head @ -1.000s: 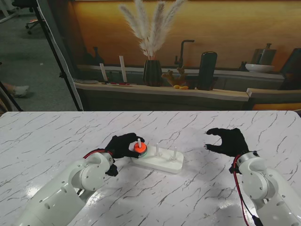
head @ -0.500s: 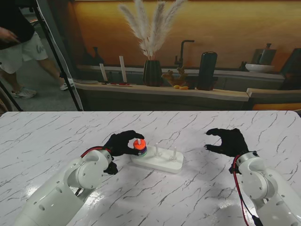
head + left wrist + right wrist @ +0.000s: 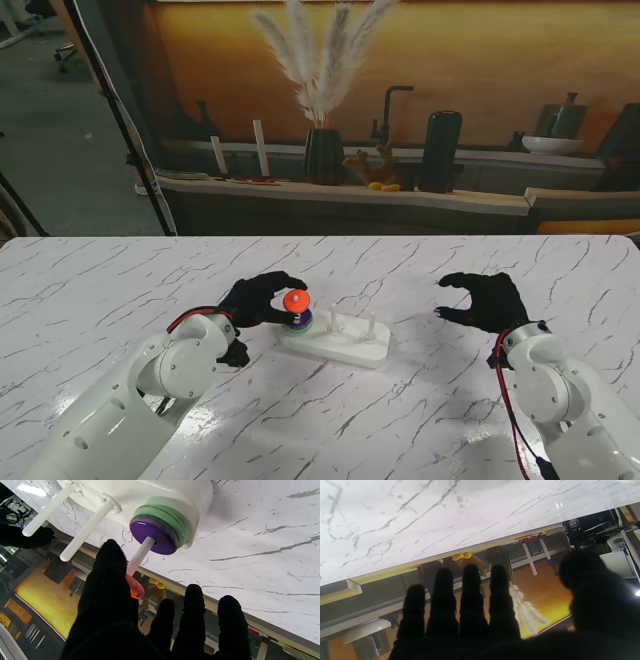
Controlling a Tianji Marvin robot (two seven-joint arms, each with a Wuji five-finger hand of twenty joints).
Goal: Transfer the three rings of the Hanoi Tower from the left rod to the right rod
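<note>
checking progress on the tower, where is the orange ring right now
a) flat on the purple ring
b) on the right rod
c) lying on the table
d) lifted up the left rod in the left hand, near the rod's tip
d: in the left wrist view the orange ring sits high on the left rod, pinched by the left hand, well clear of the purple ring.

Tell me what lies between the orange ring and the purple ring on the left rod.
Only bare rod. The left wrist view shows the orange ring raised in the left robot hand, clear of the purple ring.
</note>
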